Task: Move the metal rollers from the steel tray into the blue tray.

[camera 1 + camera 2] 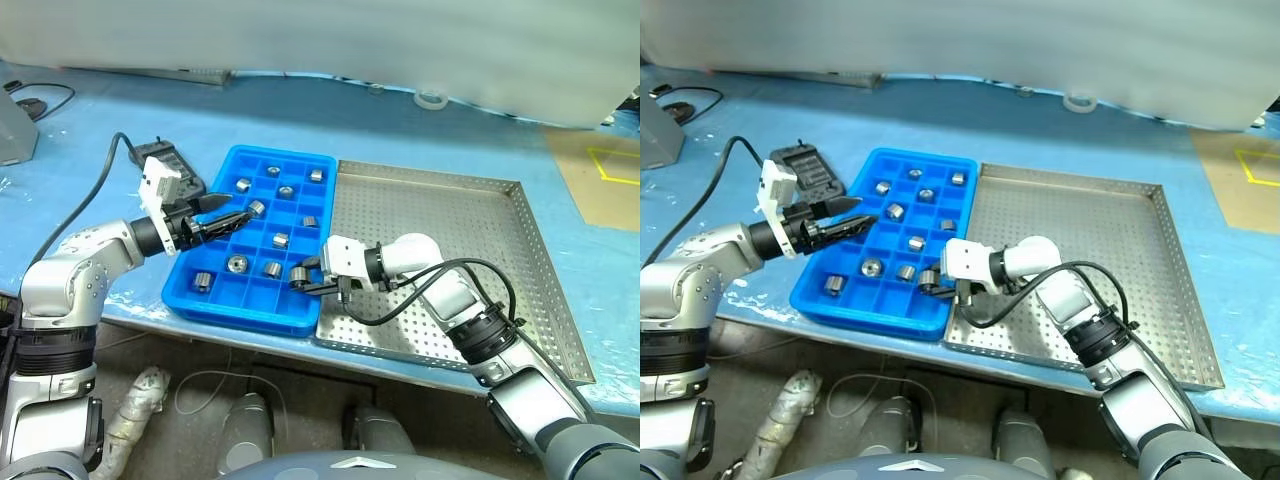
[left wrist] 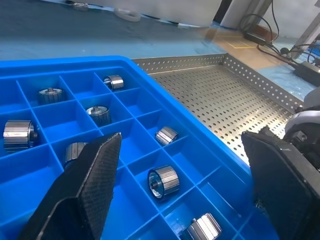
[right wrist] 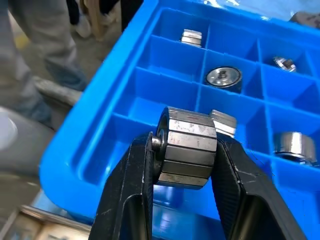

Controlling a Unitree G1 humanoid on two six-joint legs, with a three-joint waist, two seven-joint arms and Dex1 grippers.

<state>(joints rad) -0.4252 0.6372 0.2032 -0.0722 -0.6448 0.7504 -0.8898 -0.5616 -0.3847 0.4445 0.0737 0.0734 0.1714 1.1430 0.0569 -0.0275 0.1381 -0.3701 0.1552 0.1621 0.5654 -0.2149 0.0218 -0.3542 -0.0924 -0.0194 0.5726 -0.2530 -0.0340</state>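
Observation:
The blue tray (image 1: 240, 318) lies left of the steel tray (image 1: 450, 225), rim against rim. Several metal rollers (image 1: 237, 264) sit in its compartments, one to a cell. My right gripper (image 1: 300, 278) hangs over the blue tray's near right corner, shut on one roller (image 3: 186, 147) that is clamped sideways between its fingers (image 3: 127, 195). My left gripper (image 1: 235, 208) is open over the tray's left side, well above the cells, with nothing between its pads (image 2: 92, 185). The right forearm crosses the steel tray's near left part.
A dark grey controller (image 1: 170, 165) with a black cable lies just left of the blue tray's far left corner. A tape roll (image 1: 432, 99) sits at the back. A brown board with yellow marking (image 1: 600, 180) is at the far right. The table's front edge runs just below both trays.

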